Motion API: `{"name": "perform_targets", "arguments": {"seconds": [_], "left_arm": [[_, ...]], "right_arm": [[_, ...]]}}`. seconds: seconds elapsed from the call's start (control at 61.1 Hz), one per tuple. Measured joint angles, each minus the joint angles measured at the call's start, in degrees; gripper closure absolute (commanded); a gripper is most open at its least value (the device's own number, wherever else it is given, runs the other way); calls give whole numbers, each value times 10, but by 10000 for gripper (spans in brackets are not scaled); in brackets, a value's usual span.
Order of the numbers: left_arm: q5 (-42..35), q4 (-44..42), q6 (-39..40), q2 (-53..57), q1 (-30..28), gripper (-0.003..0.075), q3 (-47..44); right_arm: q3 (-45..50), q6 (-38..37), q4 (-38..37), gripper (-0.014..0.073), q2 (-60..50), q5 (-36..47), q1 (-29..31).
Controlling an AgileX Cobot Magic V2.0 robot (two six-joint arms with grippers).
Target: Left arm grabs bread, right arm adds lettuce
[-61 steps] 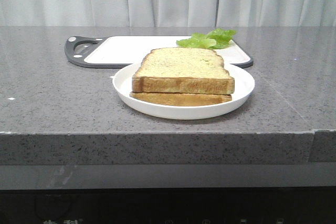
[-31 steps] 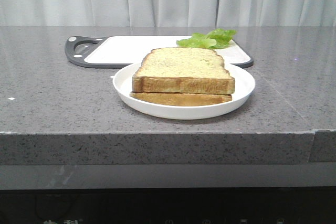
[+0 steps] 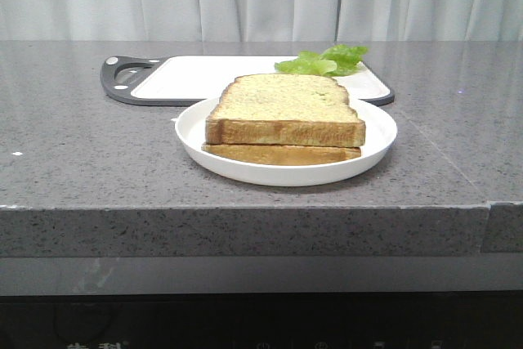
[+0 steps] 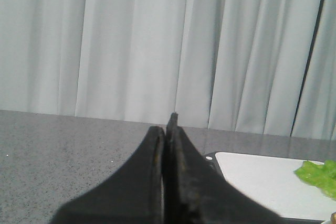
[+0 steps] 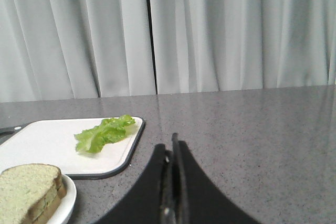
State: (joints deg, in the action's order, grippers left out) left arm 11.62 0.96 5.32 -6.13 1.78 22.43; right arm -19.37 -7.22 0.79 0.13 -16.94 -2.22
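Both pincers, left (image 4: 165,145) and right (image 5: 172,153), are pressed together, holding nothing. The left should spread wide, then grip the bread (image 3: 286,108) by its crust without crushing it or dragging the slice beneath.

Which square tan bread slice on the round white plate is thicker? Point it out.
The top bread slice, stacked on the thinner, flatter slice on the white plate; its crust edge is visibly taller.

Thick bread (image 3: 284,109) flat atop thinner slice; ruffled green lettuce (image 3: 323,60) behind.

Two bread slices (image 3: 285,108), one lettuce leaf (image 3: 322,61); one plate (image 3: 189,130), one cutting board (image 3: 196,75)
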Motion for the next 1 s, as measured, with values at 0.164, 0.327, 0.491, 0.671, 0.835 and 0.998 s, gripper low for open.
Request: {"name": "perform_targets", "arguments": {"seconds": [0.164,0.327,0.491,0.671,0.835,0.998], "left_arm": [[82,-4,0,-83,0,741,88],[155,-5,0,-157,0,741,130],[173,-5,0,-192,0,741,132],[175,-5,0,-206,0,740,132],[180,-5,0,-218,0,604,134],[209,0,0,-252,0,335,154]], "right_arm": [[-79,0,-8,661,67,-50,0],[-111,0,-14,661,143,-75,0],[-111,0,-14,661,201,-82,0],[-111,1,-14,657,235,-85,0],[-121,9,-14,501,264,-107,0],[-149,18,-16,214,301,-137,0]]}}
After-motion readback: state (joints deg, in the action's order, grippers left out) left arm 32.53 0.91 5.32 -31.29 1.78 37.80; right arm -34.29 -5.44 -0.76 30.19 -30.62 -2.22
